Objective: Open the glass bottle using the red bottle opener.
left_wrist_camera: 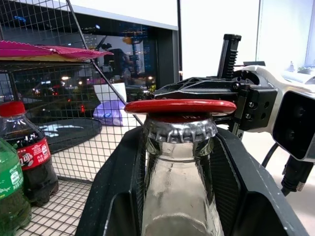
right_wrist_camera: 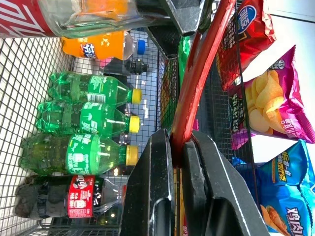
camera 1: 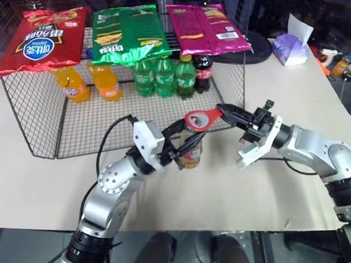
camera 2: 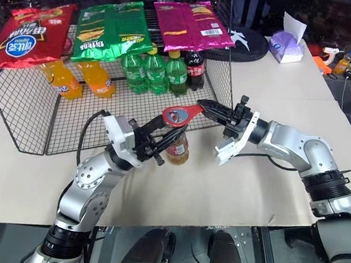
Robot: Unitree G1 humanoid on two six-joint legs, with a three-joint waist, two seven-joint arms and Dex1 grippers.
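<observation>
The left claw (camera 1: 177, 149) grips the glass bottle (camera 1: 192, 152) above the desk (camera 1: 250, 194), near the wire rack (camera 1: 39, 124). The right claw (camera 1: 224, 113) pinches the red bottle opener (camera 1: 203, 118), whose ring sits on the cap (left_wrist_camera: 180, 130). The cap is still on; prying it off is left

The left claw's fingers (left_wrist_camera: 123, 196) hide the glass bottle (left_wrist_camera: 179, 196) sides, its base cut off.

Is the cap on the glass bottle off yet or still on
Still on. The crimped metal cap sits on the glass bottle, with the red bottle opener resting flat over it, not yet levered.
</observation>
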